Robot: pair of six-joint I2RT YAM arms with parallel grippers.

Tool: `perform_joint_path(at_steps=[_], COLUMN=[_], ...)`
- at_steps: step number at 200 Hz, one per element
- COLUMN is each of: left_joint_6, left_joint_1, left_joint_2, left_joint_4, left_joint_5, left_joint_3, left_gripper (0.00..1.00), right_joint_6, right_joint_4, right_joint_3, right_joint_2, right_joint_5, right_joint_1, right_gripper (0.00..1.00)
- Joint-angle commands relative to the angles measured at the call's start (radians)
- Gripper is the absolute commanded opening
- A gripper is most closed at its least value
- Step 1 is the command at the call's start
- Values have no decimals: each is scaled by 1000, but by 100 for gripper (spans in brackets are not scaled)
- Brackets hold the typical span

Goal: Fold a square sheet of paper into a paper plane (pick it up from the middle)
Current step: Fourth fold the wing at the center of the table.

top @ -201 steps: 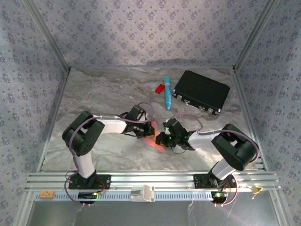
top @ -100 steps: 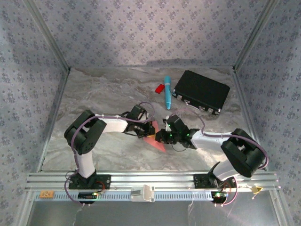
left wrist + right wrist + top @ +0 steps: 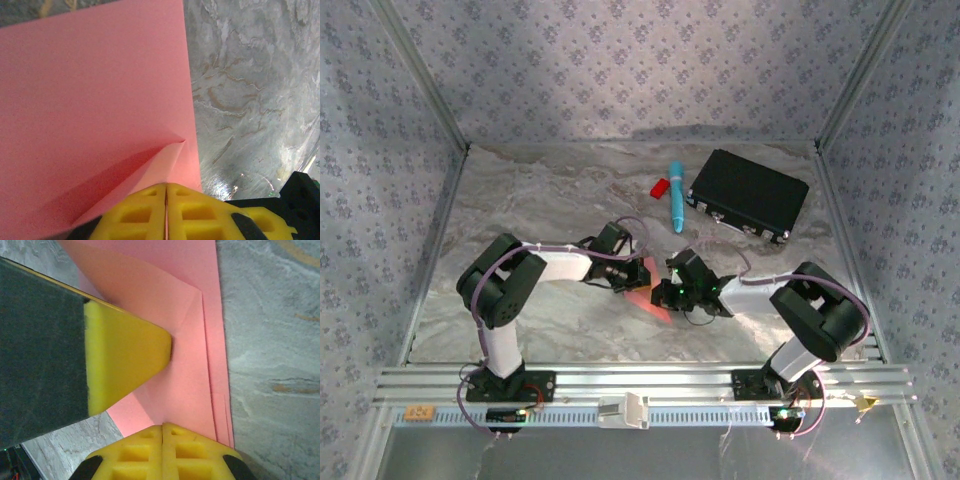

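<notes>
The pink-red sheet of paper [image 3: 656, 306] lies partly folded at the table's middle, between the two grippers. In the left wrist view a raised fold of the paper [image 3: 100, 100] runs into my left gripper [image 3: 166, 186], whose yellow jaws are shut on a thin pink edge. My left gripper [image 3: 638, 279] sits at the paper's left side. My right gripper [image 3: 661, 293] is shut, its tip [image 3: 163, 427] down on the paper [image 3: 190, 365], where several layered edges show on the right. The left gripper's yellow finger [image 3: 125, 352] rests on the same paper close by.
A blue pen [image 3: 676, 196], a small red plastic piece [image 3: 660, 187] and a black case [image 3: 748, 195] lie at the back right of the marbled table [image 3: 530, 200]. Patterned walls close in three sides.
The right arm's elbow swung out to the right and came back; its gripper stayed in place on the paper. The left arm has hardly moved and keeps its pinch.
</notes>
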Motion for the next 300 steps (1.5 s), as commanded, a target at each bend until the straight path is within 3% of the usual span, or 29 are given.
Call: perform_joint_path(at_steps=[1, 32, 70, 138, 226, 300], left_joint_6=[10, -33, -66, -25, 105, 131], left_joint_1=[-2, -21, -24, 11, 154, 262], left_joint_2=[-59, -93, -27, 43, 57, 74], left_joint_4=[-46, -22, 31, 32, -60, -103], left_joint_5=[-17, -23, 2, -32, -29, -19], left_joint_3=[28, 0, -16, -16, 59, 96], left_gripper=[11, 8, 6, 5, 5, 5], right_joint_6=[22, 24, 28, 18, 12, 2], right_joint_4=[-90, -81, -72, -96, -90, -86], right_joint_3=[-51, -51, -55, -58, -80, -77], right_joint_2=[30, 33, 36, 40, 33, 33], right_joint_5=[38, 36, 32, 38, 39, 28], right_joint_1=[6, 4, 4, 4, 2, 2], right_gripper=[1, 1, 0, 0, 0, 0])
